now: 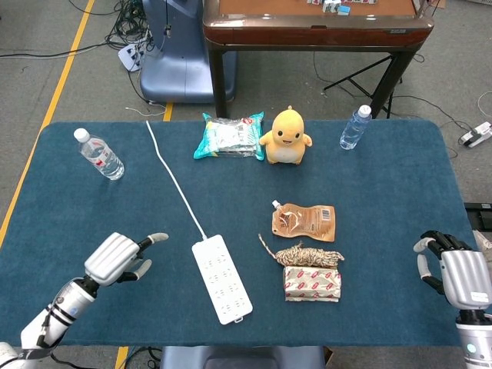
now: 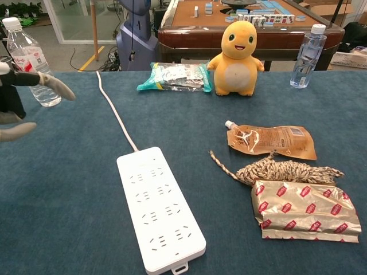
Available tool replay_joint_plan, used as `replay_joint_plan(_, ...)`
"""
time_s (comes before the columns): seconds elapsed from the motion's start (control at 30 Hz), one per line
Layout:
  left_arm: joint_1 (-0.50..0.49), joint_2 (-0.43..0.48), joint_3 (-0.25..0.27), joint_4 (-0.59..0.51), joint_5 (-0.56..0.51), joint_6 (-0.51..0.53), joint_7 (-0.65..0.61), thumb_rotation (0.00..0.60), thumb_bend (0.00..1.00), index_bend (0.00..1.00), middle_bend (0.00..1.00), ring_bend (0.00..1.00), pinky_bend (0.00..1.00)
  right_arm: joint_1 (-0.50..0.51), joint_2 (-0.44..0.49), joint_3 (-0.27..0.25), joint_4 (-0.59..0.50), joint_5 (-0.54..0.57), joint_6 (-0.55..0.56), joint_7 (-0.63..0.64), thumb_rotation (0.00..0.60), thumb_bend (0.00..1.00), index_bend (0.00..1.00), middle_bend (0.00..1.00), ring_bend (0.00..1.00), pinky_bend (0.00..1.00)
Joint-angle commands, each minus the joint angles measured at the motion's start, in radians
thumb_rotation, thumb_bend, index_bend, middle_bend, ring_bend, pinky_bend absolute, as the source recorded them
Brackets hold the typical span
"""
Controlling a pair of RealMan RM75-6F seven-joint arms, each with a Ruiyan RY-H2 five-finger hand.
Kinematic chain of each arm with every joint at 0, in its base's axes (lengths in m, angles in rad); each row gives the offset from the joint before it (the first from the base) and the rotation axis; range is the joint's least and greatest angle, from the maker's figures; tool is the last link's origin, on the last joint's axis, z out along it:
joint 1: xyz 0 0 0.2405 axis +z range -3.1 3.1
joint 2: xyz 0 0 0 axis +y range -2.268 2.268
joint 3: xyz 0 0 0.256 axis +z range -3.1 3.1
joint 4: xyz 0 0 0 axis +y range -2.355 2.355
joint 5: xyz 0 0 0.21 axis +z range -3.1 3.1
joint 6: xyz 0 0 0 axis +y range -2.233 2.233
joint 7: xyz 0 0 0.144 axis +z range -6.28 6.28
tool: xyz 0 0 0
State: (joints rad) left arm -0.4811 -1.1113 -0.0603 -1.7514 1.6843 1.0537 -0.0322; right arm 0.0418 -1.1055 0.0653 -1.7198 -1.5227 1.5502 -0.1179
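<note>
Near front-left desk edge: left hand empty, fingers spread, beside power strip. Right hand at front-right edge, fingers loosely apart, holding nothing; twine bundle well apart.

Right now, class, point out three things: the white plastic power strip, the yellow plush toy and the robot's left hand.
white plastic power strip [image 1: 221, 278], head view, middle of its socket face.
yellow plush toy [image 2: 239, 57], chest view, its pale belly.
left robot hand [image 1: 117, 258], head view, back of the hand.
</note>
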Motion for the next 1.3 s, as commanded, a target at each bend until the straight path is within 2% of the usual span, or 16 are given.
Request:
replay_joint_plan(0.03, -0.043, -0.02, -0.002, -0.014, -0.029, -0.054, 0.028, 0.6, 0.53, 0.18, 0.99, 0.96, 1.0, 0.005, -0.003, 0.002, 0.001, 0.003, -0.009, 0.002, 0.6, 0.45, 0.49, 0.37, 0.36, 0.49)
replay_joint_plan(0.63, -0.164, -0.159, -0.023, -0.046, -0.16, -0.185, 0.197, 0.6, 0.58, 0.19, 0.99, 0.96, 1.0, 0.025, -0.021, 0.008, 0.052, 0.015, -0.046, 0.054, 0.6, 0.45, 0.49, 0.37, 0.36, 0.49)
replay_joint_plan(1.0, -0.229, -0.269, -0.038, -0.001, -0.309, -0.253, 0.305, 0.6, 0.58, 0.22, 0.99, 0.97, 1.0, 0.018, -0.031, 0.002, 0.087, 0.019, -0.046, 0.097, 0.6, 0.45, 0.49, 0.37, 0.36, 0.49)
replay_joint_plan(1.3, -0.261, -0.303, -0.026, 0.032, -0.425, -0.28, 0.372, 0.6, 0.58, 0.22, 0.99, 0.97, 1.0, 0.021, -0.038, 0.003, 0.104, 0.03, -0.059, 0.114, 0.6, 0.45, 0.49, 0.37, 0.36, 0.49)
